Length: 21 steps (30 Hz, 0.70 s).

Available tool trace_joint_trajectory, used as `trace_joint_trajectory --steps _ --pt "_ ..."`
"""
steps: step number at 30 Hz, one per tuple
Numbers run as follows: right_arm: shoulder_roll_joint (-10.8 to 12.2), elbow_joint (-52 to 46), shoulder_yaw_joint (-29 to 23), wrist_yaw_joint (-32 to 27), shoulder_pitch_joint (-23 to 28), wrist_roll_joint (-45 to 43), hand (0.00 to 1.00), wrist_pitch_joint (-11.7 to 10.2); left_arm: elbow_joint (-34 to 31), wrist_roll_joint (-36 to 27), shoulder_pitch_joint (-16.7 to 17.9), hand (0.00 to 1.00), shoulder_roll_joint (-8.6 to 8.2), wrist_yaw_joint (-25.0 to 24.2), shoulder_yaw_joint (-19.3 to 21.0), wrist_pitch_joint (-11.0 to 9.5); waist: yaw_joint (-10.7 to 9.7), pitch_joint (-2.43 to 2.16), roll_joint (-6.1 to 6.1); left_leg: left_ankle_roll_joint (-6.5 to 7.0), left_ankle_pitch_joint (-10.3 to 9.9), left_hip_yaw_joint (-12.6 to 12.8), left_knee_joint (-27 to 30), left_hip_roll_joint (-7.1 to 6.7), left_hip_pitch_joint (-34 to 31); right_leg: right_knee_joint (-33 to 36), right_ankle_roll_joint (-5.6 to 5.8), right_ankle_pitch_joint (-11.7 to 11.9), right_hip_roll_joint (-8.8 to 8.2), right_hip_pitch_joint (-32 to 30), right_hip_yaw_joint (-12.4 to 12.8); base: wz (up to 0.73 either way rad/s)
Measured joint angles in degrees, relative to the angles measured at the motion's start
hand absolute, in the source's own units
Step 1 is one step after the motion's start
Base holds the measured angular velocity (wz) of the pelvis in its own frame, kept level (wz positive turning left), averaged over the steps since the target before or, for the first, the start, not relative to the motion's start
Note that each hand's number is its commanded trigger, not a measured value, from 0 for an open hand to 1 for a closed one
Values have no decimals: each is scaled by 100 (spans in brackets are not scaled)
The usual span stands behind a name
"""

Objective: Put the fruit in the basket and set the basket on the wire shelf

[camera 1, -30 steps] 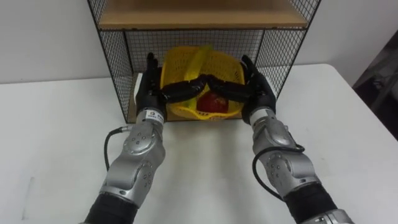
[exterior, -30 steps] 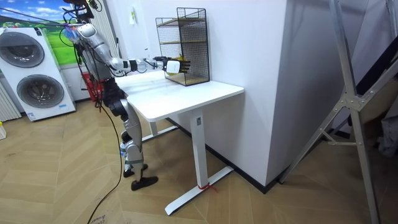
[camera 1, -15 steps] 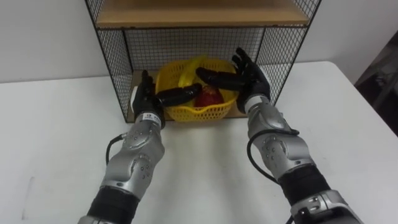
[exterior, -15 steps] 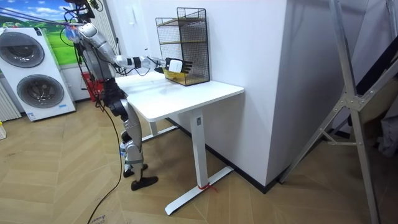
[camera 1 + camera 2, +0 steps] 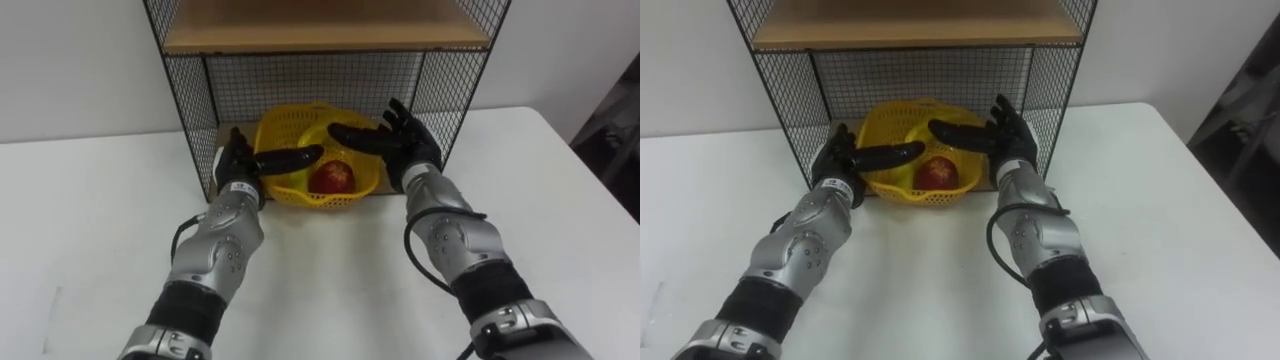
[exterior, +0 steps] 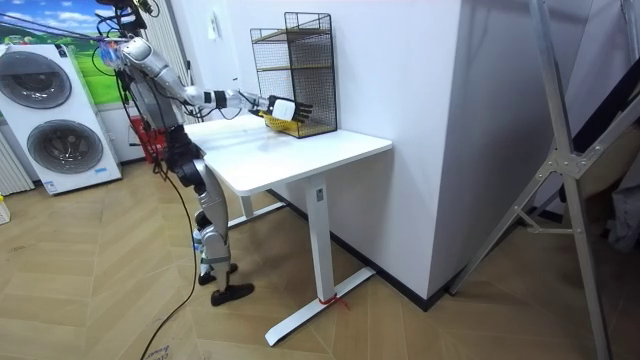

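The yellow mesh basket (image 5: 300, 188) sits level on the bottom board of the wire shelf (image 5: 190, 100). A red apple (image 5: 333, 177) lies in it, with a yellow banana (image 5: 312, 138) behind. My left hand (image 5: 237, 162) is at the basket's left side, fingers straight, its thumb lying across the rim. My right hand (image 5: 408, 142) stands open at the right side, fingers up and thumb reaching over the rim. In the room view I stand at the table's end with both arms stretched to the wire shelf (image 6: 293, 75).
The shelf's wooden upper board (image 5: 310, 25) hangs low over the basket, with mesh walls on both sides and behind. The shelf stands at the back of a white table (image 5: 80, 200), against a white wall. Washing machines (image 6: 50, 115) stand behind me.
The basket, held up and tilted a second ago, has come down flat on the shelf's bottom board. My right hand lifted off it, then settled open at its right side.
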Motion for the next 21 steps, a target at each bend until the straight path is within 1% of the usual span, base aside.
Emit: trace_joint_trajectory --steps 1,3,7,9,11,17,21 --pt "-2 41 -14 -1 -39 -2 0 2 0 0 -14 0 6 -12 16 19 -3 0 0 0 0 0 1 0 -6 1 0 0 -1 -4 -2 0" --pt "0 63 -54 0 -173 -4 0 11 0 0 -150 0 31 -22 48 135 -7 -2 2 0 0 0 12 -1 -71 13 -4 3 -2 -75 -1 0" --pt "0 73 -58 37 -320 30 0 12 0 1 -280 0 50 -67 75 178 -15 -2 2 1 3 -1 25 0 -87 -10 -4 3 0 -87 -5 0" --pt "-6 380 -64 88 -517 36 0 12 13 -64 -347 0 140 -105 86 249 -54 -2 2 1 12 -5 31 0 -96 -17 -4 3 -16 -88 -29 0" --pt "-8 522 -108 174 -579 21 0 13 15 -60 -388 0 193 -123 145 286 -65 -3 4 -2 15 -6 31 0 -90 -15 -4 3 -45 -85 -37 0" --pt "-11 523 -214 288 -634 34 0 13 15 -58 -580 0 346 -137 243 291 -123 -15 26 -2 15 -12 19 -4 -101 -15 -4 3 -46 -102 -56 0" --pt "-51 449 -209 375 -684 24 0 11 -68 -45 -615 0 448 -137 265 291 -155 -51 78 0 16 10 15 -4 -120 -2 -5 4 -49 -147 -46 -3"
